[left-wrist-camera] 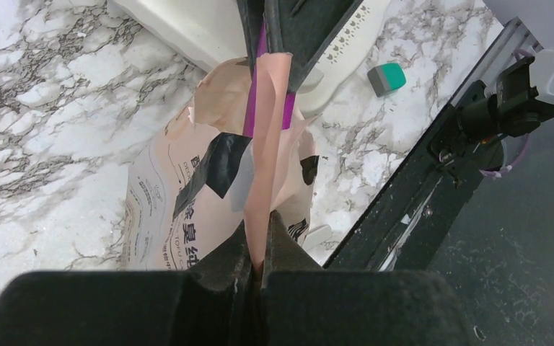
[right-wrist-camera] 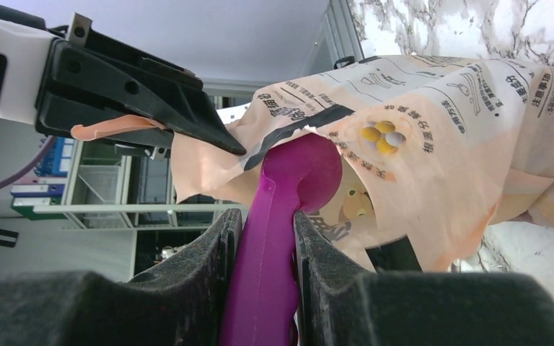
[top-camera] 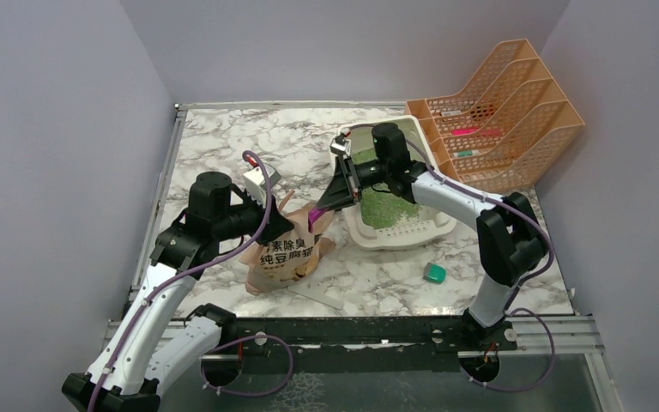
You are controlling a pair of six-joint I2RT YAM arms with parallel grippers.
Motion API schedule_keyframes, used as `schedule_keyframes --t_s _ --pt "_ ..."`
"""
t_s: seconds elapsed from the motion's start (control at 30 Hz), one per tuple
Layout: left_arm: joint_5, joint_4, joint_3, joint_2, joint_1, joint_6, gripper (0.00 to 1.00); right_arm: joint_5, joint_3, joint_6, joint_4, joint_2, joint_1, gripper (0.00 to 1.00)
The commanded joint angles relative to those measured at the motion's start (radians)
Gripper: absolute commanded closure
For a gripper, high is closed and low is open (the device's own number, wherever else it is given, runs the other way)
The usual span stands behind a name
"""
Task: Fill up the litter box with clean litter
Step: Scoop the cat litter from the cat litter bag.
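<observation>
The cream-white litter box [top-camera: 420, 230] sits right of centre, with green clean litter [top-camera: 388, 209] spread on its floor. The tan paper bag [top-camera: 287, 253] with dark characters stands left of it. My left gripper [top-camera: 276, 209] is shut on the bag's top edge, seen as a tan strip [left-wrist-camera: 267, 166] between its jaws. My right gripper [top-camera: 328, 204] is shut on the handle of the magenta scoop [right-wrist-camera: 281, 238], whose bowl [right-wrist-camera: 317, 169] pokes into the bag's mouth. The bag [right-wrist-camera: 433, 144] fills the upper right part of the right wrist view. The scoop [left-wrist-camera: 254, 101] shows inside the bag opening.
An orange mesh file rack [top-camera: 502, 112] stands at the back right, holding a few pens. A small teal block [top-camera: 435, 273] lies on the marble table [top-camera: 214, 146] in front of the litter box; it also shows in the left wrist view [left-wrist-camera: 387, 78]. A black rail [top-camera: 352, 330] runs along the near edge.
</observation>
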Motion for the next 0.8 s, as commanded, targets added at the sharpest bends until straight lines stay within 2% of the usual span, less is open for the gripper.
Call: schedule_keyframes --t_s 0.0,0.2,0.43,0.77 --pt "0.038 0.083 0.018 -0.009 -0.002 -0.017 1.00 -0.103 -0.015 0.097 0.112 -0.069 -0.047 0.99" --pt "0.039 0.081 0.014 -0.014 -0.002 -0.014 1.00 -0.073 -0.017 0.036 0.006 -0.087 -0.086 0.99" --pt "0.037 0.082 0.007 -0.022 -0.002 -0.015 1.00 -0.070 -0.095 0.138 0.078 -0.108 -0.152 0.99" --pt "0.036 0.082 0.009 -0.026 -0.002 -0.016 1.00 -0.048 -0.118 0.173 0.085 -0.113 -0.171 0.99"
